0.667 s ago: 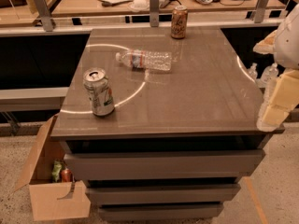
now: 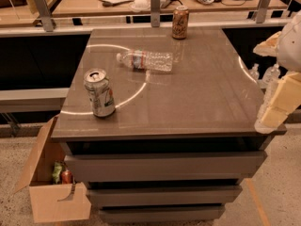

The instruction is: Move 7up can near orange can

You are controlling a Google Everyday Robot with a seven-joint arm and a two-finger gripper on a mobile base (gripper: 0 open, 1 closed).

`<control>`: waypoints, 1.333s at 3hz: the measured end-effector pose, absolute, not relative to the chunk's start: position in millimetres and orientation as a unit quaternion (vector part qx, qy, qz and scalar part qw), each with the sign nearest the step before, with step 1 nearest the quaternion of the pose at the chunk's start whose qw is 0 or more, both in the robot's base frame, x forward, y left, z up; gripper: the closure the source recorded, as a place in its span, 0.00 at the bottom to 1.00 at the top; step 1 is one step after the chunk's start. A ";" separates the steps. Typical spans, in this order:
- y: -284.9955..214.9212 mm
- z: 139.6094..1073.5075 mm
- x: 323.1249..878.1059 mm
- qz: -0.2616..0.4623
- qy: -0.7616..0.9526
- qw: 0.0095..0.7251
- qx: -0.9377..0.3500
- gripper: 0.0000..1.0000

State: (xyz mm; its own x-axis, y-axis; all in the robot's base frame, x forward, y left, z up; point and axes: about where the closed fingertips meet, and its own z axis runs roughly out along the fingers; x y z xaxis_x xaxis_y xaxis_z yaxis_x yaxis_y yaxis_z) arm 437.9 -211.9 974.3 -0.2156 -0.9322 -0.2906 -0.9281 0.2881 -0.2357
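Two cans upright on the grey surface (image 2: 202, 102), well apart.
Front left, 7up can (image 2: 99, 92); at the right edge, gripper (image 2: 275, 109), touching neither can, jaws fully open; mid-surface, clear plastic bottle (image 2: 146, 60) lying on its side; at the far edge, orange can (image 2: 180, 22).

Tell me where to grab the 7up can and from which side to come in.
Grip the 7up can around the middle of its round body. It stands upright near the table's front left corner, so a level approach from its right side looks best: the gripper sits off the table's right edge, and the lying bottle is farther back, likely out of that path.
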 end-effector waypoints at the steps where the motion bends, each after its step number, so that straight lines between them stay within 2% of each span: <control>1: -194.6 954.0 444.9 0.068 0.753 0.287 -0.588 0.00; 2: -163.6 950.5 448.9 0.129 0.716 0.355 -0.587 0.00; 3: -104.0 950.4 457.6 0.228 0.662 0.437 -0.565 0.00; 4: -90.8 969.6 452.8 0.245 0.652 0.447 -0.561 0.00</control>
State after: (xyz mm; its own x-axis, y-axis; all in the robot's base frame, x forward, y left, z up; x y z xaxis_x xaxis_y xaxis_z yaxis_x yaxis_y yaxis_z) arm 452.8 -90.8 969.6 0.0298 -0.5117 -0.8586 -0.9510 0.2500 -0.1820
